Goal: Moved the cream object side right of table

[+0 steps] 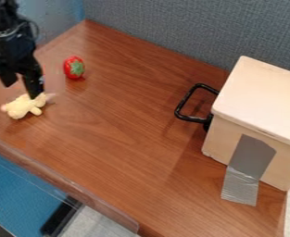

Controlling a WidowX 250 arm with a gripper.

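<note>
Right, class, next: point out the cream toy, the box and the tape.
Cream toy [23, 108]: camera view, middle of its body.
Box [261, 99]: camera view, top of its lid.
Tape [251, 156]: camera view, its upper part.

We take this for a robotics lab, perhaps in an office, given the black robot arm at far left, the grey fabric-like partition beyond the wood-grained table, and the pale box with grey tape at right.
</note>
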